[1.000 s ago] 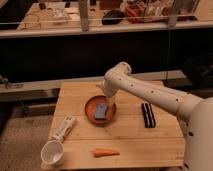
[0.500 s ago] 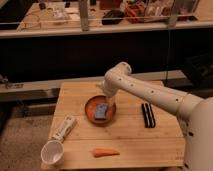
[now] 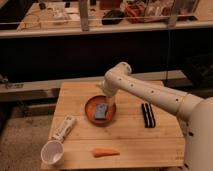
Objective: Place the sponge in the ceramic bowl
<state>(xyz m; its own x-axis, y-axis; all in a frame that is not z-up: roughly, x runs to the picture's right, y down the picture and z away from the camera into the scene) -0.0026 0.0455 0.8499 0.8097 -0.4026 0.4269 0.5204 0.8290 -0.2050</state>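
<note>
The reddish-brown ceramic bowl (image 3: pixel 89 106) sits near the middle of the wooden table (image 3: pixel 130 137). The grey-blue sponge (image 3: pixel 101 111) lies inside it, tilted slightly. My gripper (image 3: pixel 108 101) hangs at the end of the white arm, just above the bowl's far right rim, close over the sponge's upper end. Whether it touches the sponge is hidden by the wrist.
A white elongated packet (image 3: pixel 64 127) lies left of the bowl. A white paper cup (image 3: pixel 52 152) stands at the front left corner and a carrot (image 3: pixel 105 152) lies near the front edge. A flat black ridged rectangle (image 3: pixel 147 115) lies right of the bowl. A dark counter runs behind the table.
</note>
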